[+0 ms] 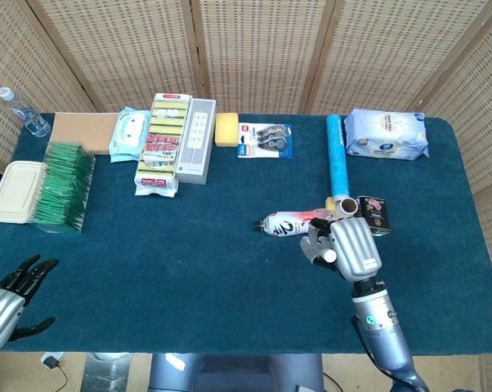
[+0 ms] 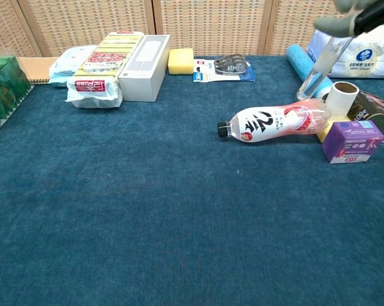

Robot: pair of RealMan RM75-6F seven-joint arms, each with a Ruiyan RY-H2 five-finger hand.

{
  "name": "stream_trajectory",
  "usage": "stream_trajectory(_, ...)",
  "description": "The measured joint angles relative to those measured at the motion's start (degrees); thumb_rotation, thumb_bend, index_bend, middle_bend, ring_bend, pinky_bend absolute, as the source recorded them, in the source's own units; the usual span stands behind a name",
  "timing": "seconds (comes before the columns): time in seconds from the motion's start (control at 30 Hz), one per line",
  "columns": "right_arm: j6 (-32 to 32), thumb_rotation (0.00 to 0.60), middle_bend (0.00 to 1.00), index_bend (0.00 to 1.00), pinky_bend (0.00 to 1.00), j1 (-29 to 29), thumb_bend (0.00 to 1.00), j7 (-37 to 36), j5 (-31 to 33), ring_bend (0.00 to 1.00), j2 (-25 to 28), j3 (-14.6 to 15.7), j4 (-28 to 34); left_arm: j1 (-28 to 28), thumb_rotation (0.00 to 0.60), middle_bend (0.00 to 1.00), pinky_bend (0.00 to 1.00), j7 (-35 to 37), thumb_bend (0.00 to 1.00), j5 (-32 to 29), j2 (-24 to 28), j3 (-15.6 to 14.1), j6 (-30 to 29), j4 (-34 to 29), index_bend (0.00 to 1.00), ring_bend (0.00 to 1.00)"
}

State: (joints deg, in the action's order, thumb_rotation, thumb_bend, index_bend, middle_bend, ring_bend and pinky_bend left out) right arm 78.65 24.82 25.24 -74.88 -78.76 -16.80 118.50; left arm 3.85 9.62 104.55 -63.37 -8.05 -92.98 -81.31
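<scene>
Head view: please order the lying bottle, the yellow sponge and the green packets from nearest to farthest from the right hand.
From the right hand:
1. Lying bottle, just beside the fingers.
2. Yellow sponge, far edge, middle.
3. Green packets, far left side.

The right robot hand [image 1: 346, 247] has a ribbed silver-grey back and pale grey fingers, and holds a clear tube with a white round end. Its forearm is glossy blue-grey with a small green light. The left robot hand [image 1: 11, 296] pairs a silver shell with black fingers.
</scene>
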Motion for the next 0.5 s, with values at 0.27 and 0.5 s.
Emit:
stream_trajectory(0.27,2.4,0.6,1.0,0.79,0.94,-0.4,0.42,1.3,0.0,1.0,0.6,1.7,-2.3,0.0,0.6,0.16,0.3,-0.6,0.11,-0.4,-0.1,0.0,0.4,-0.1,0.0,0.08)
stream_trajectory(0.5,1.5,0.6,1.0,0.79,0.94,-1.2,0.42,2.0,0.8,1.0,2.5,4.2,-2.5,0.0,0.6,0.16,0.3,-0.4,0.11,-0.4,-0.1,0.1,0.3,0.0,0.0,0.08)
